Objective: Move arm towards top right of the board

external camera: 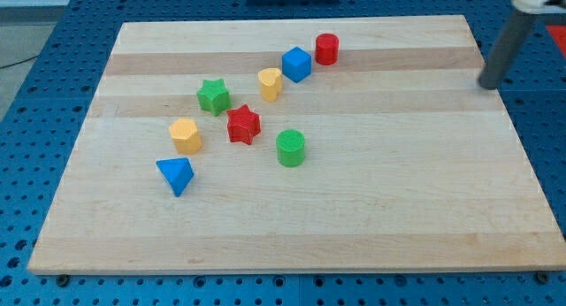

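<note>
My tip (487, 85) is moving near the right edge of the wooden board (398, 191), in its upper right part, far from every block. The nearest block is the red cylinder (327, 49), well to the tip's left. Next to it lie the blue cube (297, 65) and the yellow heart-like block (271, 82). Further left are the green star (213, 96), the red star (243, 125), the green cylinder (291, 148), the yellow hexagon (186, 135) and the blue triangle (176, 175).
The board lies on a blue perforated table (548, 138). The board's right edge runs just right of the tip. The rod (506, 45) slants up toward the view's top right corner.
</note>
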